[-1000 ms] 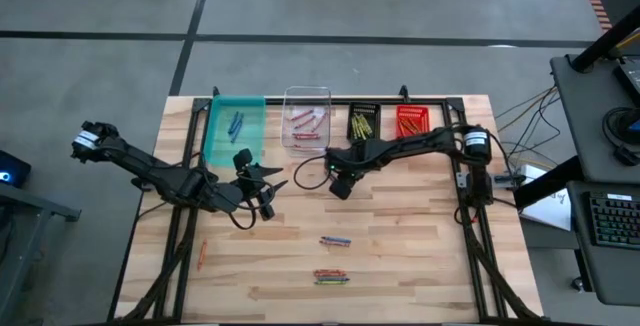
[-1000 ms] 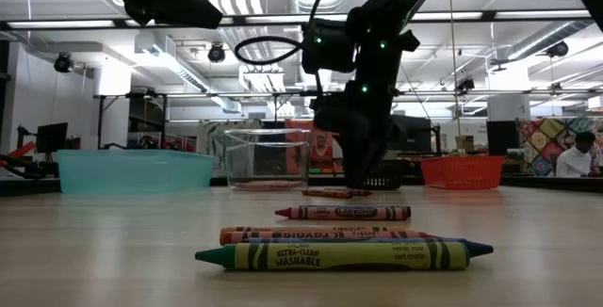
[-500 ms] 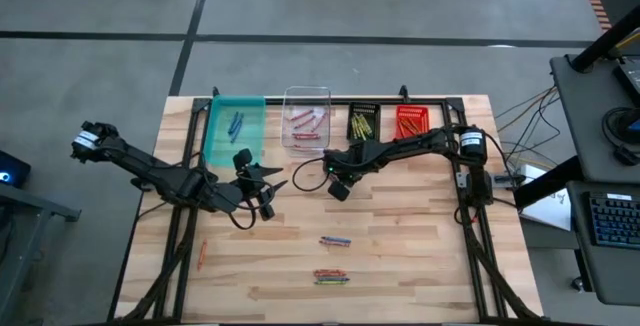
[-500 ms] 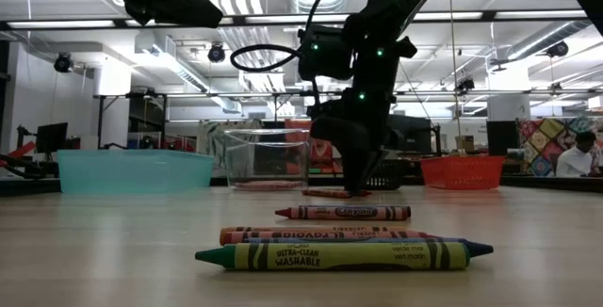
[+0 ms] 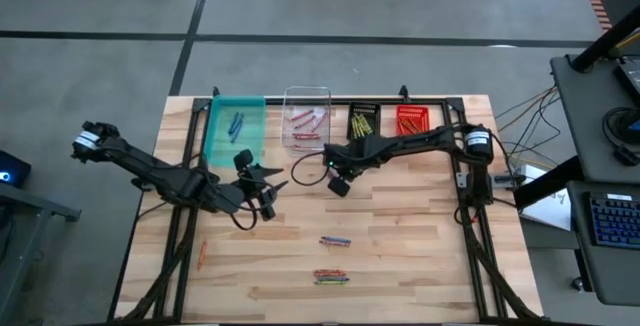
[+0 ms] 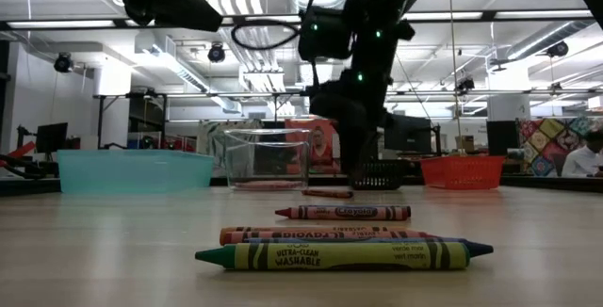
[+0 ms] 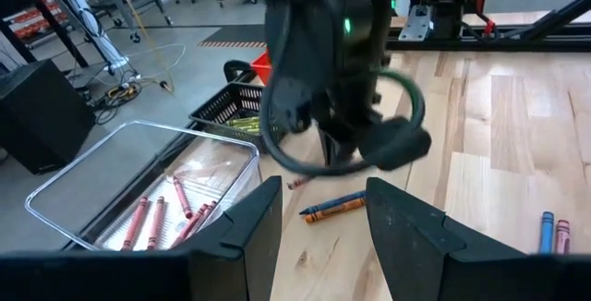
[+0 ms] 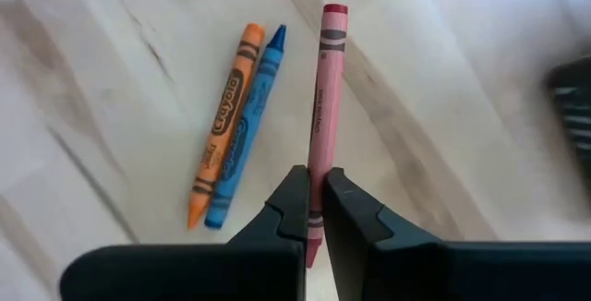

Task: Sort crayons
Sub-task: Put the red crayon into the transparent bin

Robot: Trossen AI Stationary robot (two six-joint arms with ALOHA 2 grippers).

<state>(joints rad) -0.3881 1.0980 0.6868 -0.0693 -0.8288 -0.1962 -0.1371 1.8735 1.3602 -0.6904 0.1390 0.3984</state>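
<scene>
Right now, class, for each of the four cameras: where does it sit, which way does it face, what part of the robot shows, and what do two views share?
High view: above, straight down on the table; both arms show.
Low view: table height, level across loose crayons into the room; the right arm hangs from above.
Left wrist view: on the left arm, past the open left gripper toward the clear bin and right arm.
Right wrist view: on the right arm, down at the right gripper, shut on a pink crayon.
Shared: both wrist views show the orange and blue crayon pair.

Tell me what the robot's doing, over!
Right gripper shut on a pink crayon, lifted off the table. Left gripper open, waiting nearby. Orange and blue crayons lie below. Nothing blocking.
</scene>
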